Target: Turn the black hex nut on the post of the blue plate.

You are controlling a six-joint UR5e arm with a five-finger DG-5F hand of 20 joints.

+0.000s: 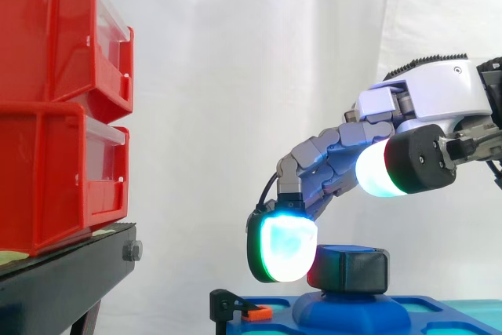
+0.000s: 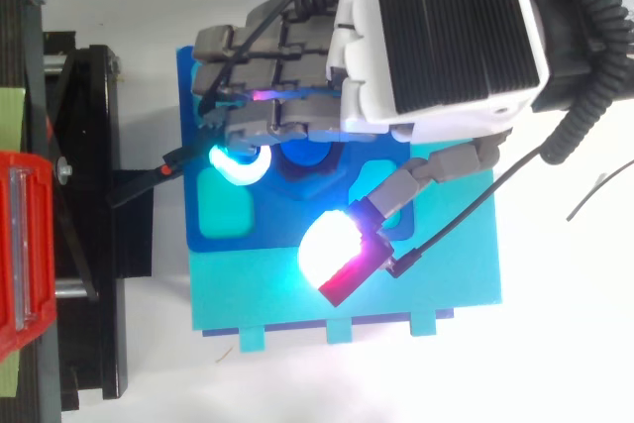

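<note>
Looking at a black nut [image 1: 351, 271] seated on the squat post [image 1: 349, 310] of the blue plate [image 2: 188, 220], low in the side view and well apart from the red bins [image 1: 63, 107] on the black stand [image 1: 70, 272]. Lying under the plate: a paler turquoise board [image 2: 436, 284] on the white desk [image 2: 565, 364]. Reaching in from the right, the hand [image 1: 439, 100], with fingers [image 1: 286, 247] curled down round the left side of the nut, one glowing pad touching a side face, thumb [image 1: 384, 170] held clear above and taking no part: hooked on, not pinched. Judging by looks: hard, rigid, light, smooth-sided, probably a little slick against soft pads, in no way fragile. Free to spin about the post only, so no lifting, just twisting. Best taken by two opposite flats, partway down the side faces, clear of the top edge and of the blue base beneath. Bring the thumb down onto the near face opposite the curled fingers before twisting; otherwise expect a one-sided push prone to skidding over the corners. Press sideways into the faces, not downward. Cannot tell how tight on its thread, so allow for either easy spinning or a stiff start. Mind the plate too: light-looking, perhaps apt to swivel under a hard twist.
</note>
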